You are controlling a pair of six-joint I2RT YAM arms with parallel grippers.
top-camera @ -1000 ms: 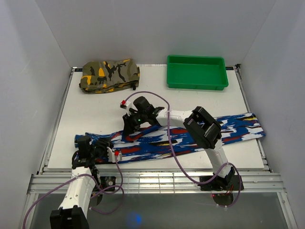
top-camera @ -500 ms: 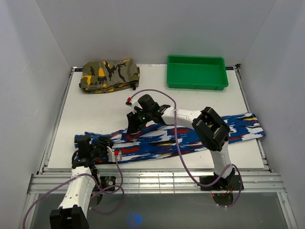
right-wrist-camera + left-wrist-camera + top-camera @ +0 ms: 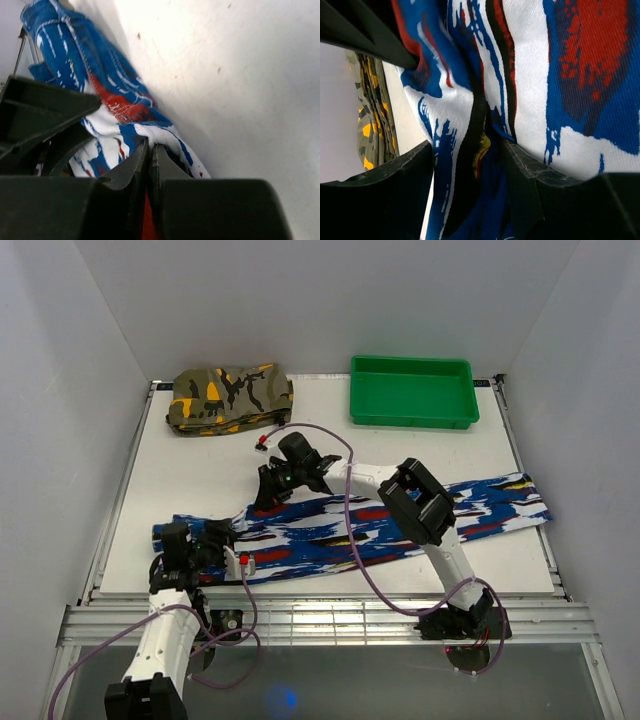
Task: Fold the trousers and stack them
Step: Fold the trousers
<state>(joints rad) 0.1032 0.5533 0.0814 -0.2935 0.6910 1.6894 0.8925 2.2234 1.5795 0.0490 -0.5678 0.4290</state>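
Note:
The trousers (image 3: 400,525), a blue print with white, red and black streaks, lie stretched left to right across the near half of the table. My left gripper (image 3: 212,540) is at their left end. In the left wrist view its jaws (image 3: 470,150) stand apart, with a loose fold of the trousers (image 3: 545,75) between them. My right gripper (image 3: 268,492) reaches to the far edge of the cloth left of centre. In the right wrist view it (image 3: 150,146) is shut, pinching the edge of the trousers (image 3: 115,110) against the white table.
A folded camouflage garment (image 3: 228,397) lies at the back left and also shows in the left wrist view (image 3: 370,130). A green tray (image 3: 412,365) stands at the back right. Walls close in on both sides.
My right gripper has shut on the far edge of the trousers, close to where it was. The left jaws have spread wider. The cloth's right end shifted slightly.

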